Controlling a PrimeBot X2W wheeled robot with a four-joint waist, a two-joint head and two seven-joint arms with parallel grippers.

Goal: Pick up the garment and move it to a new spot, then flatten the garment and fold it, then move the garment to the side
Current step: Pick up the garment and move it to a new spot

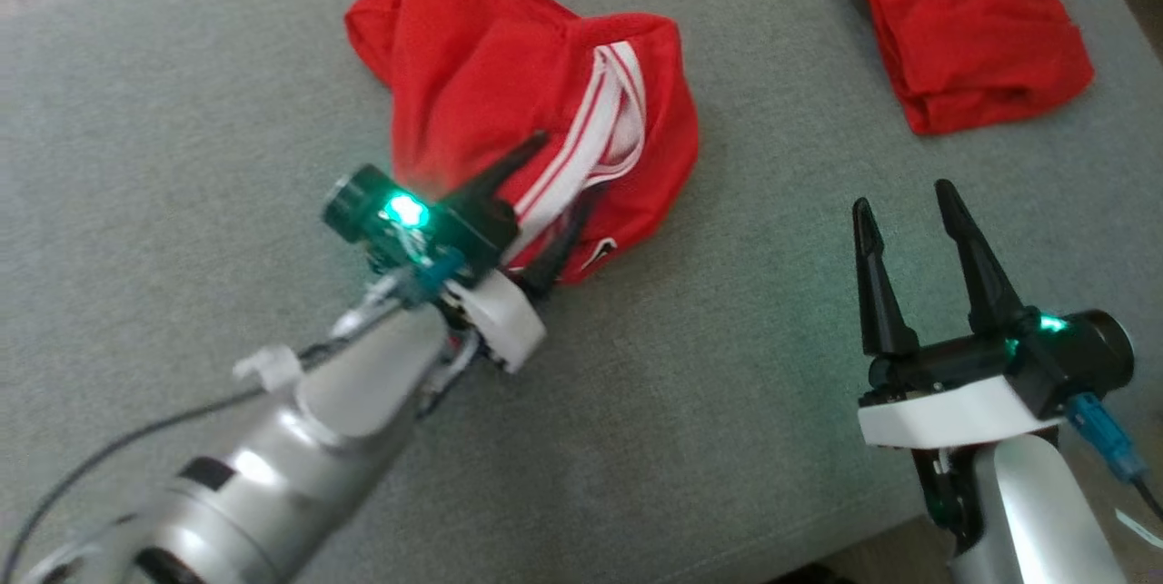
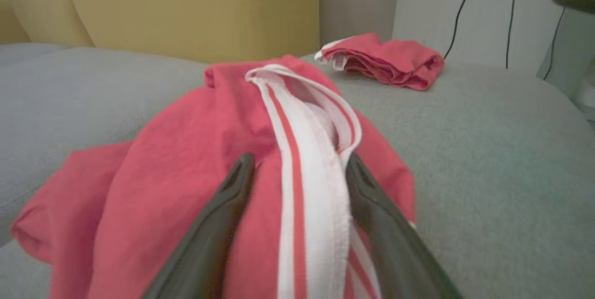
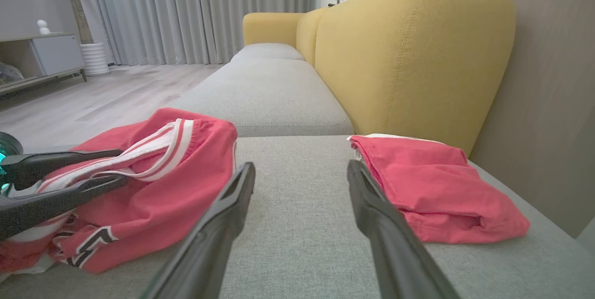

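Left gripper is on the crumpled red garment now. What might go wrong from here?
1. The left gripper stands open with the striped waistband between its fingers; pulling away may snag and drag the crumpled garment.
2. It lies bunched, so one grab may take several layers.
3. The folded red garment lies on the same cushion; spreading may disturb it.

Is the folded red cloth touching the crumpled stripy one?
No, the folded red cloth lies apart from the crumpled stripy cloth, with bare grey cushion between them.

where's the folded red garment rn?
Head view, upper right: the folded red garment lies on the grey cushion, right of the crumpled garment, beyond the right end effector.
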